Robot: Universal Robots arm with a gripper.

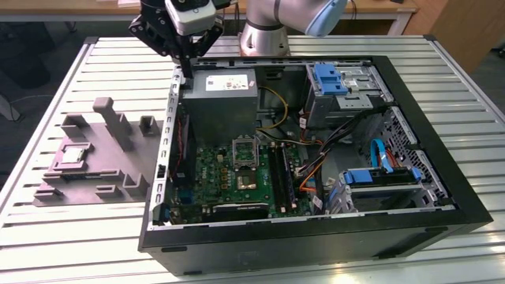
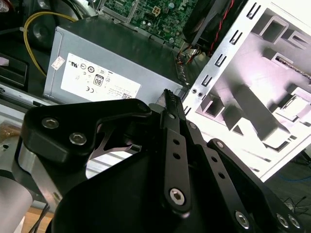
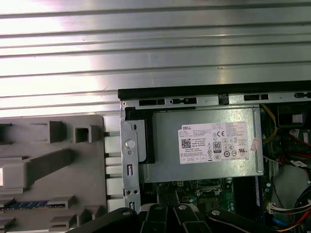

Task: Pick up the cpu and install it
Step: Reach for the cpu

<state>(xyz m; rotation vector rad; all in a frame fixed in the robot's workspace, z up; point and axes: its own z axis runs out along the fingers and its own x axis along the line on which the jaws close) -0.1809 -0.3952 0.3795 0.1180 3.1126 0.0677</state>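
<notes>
**Over the case's corner: gripper closed, nothing held**

Above the open computer case [image 1: 316, 236], your gripper [image 1: 185, 59] [image 2: 167, 94] hangs over the corner nearest the arm's base. It points down at the case's metal rim. Its fingers [image 2: 175, 145] are pressed together to a narrow point, and nothing sits between them. The tip hovers clear of the rim and does not touch it.

Just inside the case at that corner lies the grey power supply [image 1: 221, 103] [image 2: 112, 63] [image 3: 204, 145], with its white label facing up. Deeper in the case, beyond the power supply, you can see the green motherboard [image 1: 229, 177]. Its rectangular metal socket frame [image 1: 245, 148] sits close to the power supply's edge.

The cpu [image 1: 73, 155] is outside the case, well apart from the gripper. It lies flat in a recess of the grey moulded tray [image 1: 99, 168]. The tray rests just beside the case's wall, on the side towards the exterior view's left. Upright plastic blocks on the tray stand between the cpu and the case.

Case and tray both sit on the slatted metal table [image 1: 118, 59].
</notes>
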